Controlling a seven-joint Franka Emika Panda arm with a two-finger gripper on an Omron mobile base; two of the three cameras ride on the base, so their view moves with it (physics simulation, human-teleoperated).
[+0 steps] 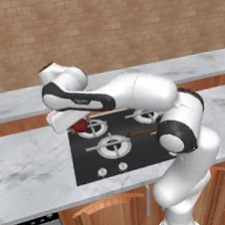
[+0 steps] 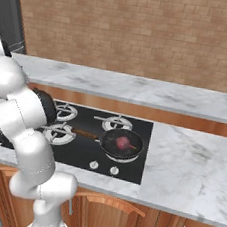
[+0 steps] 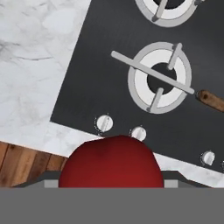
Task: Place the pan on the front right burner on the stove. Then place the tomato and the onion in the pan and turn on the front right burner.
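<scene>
Onion sits in the round black wooden-handled pan (image 2: 122,143); gripper (image 1: 79,125) pinches the glossy bright-red tomato (image 3: 111,162) above the flat black stove (image 3: 96,83); next, carry rightward to the pan.

No text, label, brand, number or sign can be read anywhere. The white knobs (image 3: 104,123) at the front edge of the stove (image 2: 128,175) carry only a short plain line each, with no figures beside them. The dark band on the arm's forearm (image 1: 77,100), above the stove, bears a few pale marks too small and blurred to make out as letters. The brick wall (image 2: 145,34) behind the stove and the marble worktop (image 2: 189,165) around it show no writing.
</scene>
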